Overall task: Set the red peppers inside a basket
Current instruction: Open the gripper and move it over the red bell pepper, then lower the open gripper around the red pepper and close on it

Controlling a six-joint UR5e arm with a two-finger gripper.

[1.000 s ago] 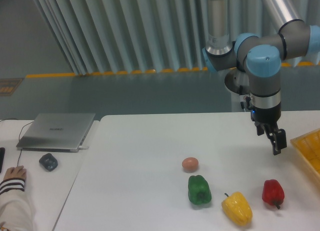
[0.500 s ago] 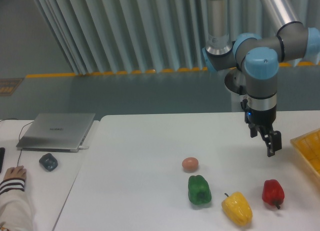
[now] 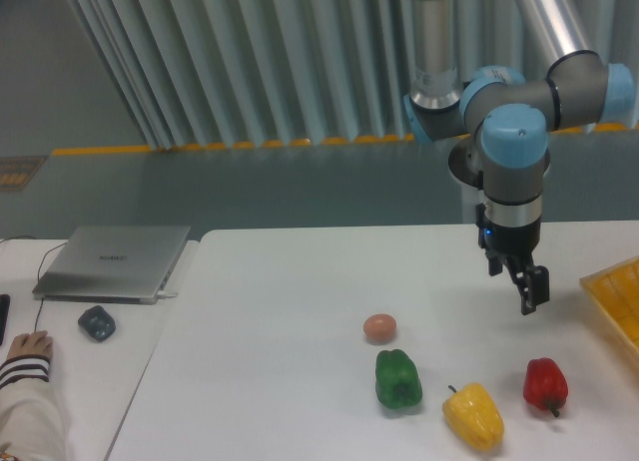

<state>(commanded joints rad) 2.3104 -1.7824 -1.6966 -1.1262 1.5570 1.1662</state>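
A white table [image 3: 300, 301] stands before grey vertical slats. The red pepper [image 3: 545, 383] lies near its front right edge, just right of a yellow bell pepper [image 3: 473, 415], with a green bell pepper [image 3: 397, 378] and a small egg [image 3: 379, 327] further left. The gripper [image 3: 530, 289] hangs above the red pepper, apart from it; its fingers are parted. The yellow basket [image 3: 617, 293] shows at the right edge. Faint lettering on the closed laptop [image 3: 113, 261] is unreadable.

The red pepper [image 3: 545, 384] has a glossy, smooth skin (as do the yellow pepper [image 3: 473, 416] and green pepper [image 3: 398, 378]), the basket [image 3: 617, 299] looks like yellow plastic lattice, the table [image 3: 280, 311] is matt white, and the laptop [image 3: 115, 261] brushed metal.
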